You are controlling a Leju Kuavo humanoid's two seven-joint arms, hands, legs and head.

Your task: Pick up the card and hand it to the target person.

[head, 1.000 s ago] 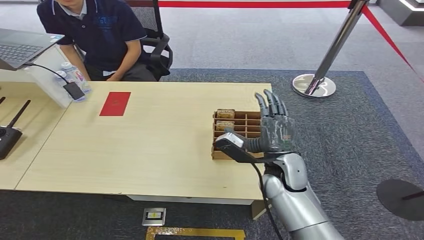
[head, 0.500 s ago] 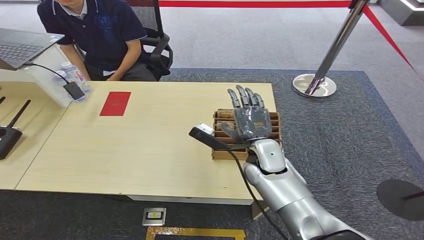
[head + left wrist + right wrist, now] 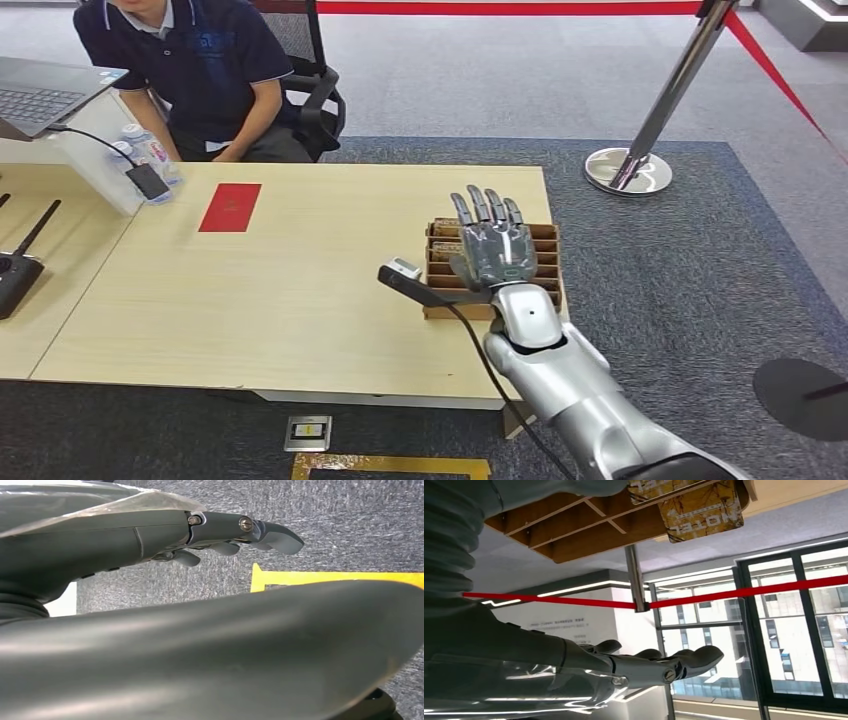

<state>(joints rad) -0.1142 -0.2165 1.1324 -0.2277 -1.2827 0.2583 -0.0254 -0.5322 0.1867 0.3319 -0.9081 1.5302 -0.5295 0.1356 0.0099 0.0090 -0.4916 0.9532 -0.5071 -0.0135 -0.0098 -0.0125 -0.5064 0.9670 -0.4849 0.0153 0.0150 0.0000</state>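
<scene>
A wooden divided box [image 3: 547, 262] stands at the table's right end, with patterned hotel cards [image 3: 443, 250] upright in its left compartments. My right hand [image 3: 492, 245] hovers over the box, fingers spread and pointing away from me, holding nothing. From the right wrist view a card [image 3: 704, 507] printed "HOTEL" sticks out of the box [image 3: 574, 525], and the hand's fingers [image 3: 659, 665] are stretched out, apart from it. In the left wrist view my left hand [image 3: 225, 535] hangs over the carpet with fingers extended and empty. The person [image 3: 195, 70] in a dark blue shirt sits at the far left of the table.
A red envelope [image 3: 230, 207] lies on the table [image 3: 300, 300] in front of the person. A laptop [image 3: 45, 95], water bottles [image 3: 150, 150] and a black radio [image 3: 20, 270] are at the left. A stanchion [image 3: 630, 165] with red tape stands behind the table on the right.
My right hand has moved left and down from beside the box to over it, and still holds nothing. The person and the table items have not moved.
</scene>
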